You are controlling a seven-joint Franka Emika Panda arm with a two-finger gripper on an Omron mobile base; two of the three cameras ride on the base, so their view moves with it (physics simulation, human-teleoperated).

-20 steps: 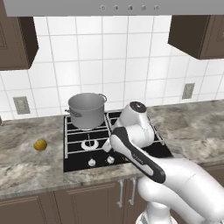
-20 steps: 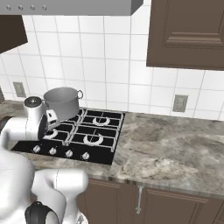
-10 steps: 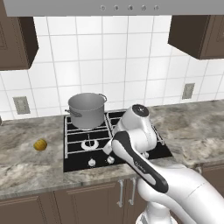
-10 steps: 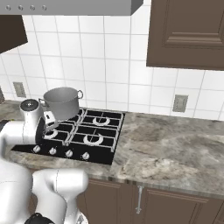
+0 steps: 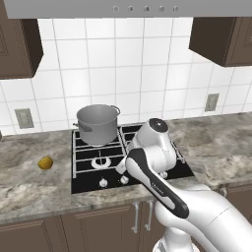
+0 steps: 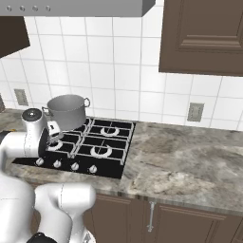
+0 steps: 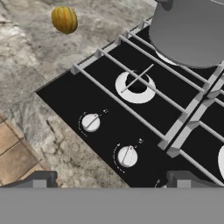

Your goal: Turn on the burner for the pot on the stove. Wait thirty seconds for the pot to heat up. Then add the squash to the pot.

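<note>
The grey pot (image 5: 97,123) (image 6: 68,110) stands on the back-left burner of the black stove (image 5: 88,185). In the hand view the pot (image 7: 192,30) is at the upper right and the bare front-left burner (image 7: 136,86) lies under its grate. My gripper (image 7: 112,181) hovers open above the stove's front-left edge, with nothing between its fingertips (image 7: 41,178). Two silver knobs (image 7: 91,122) (image 7: 127,155) sit just beyond them. The yellow-orange squash (image 5: 45,163) (image 7: 64,19) rests on the counter left of the stove.
Marbled stone counter (image 5: 29,184) runs both sides of the stove, wider on the right (image 6: 190,161). A tiled wall with outlets (image 6: 195,112) stands behind, a hood and dark cabinets above. My arm (image 5: 152,162) rises over the stove's front right.
My hand has eased slightly lower toward the stove's front edge, jaws staying wide. Pot and squash have not moved.
</note>
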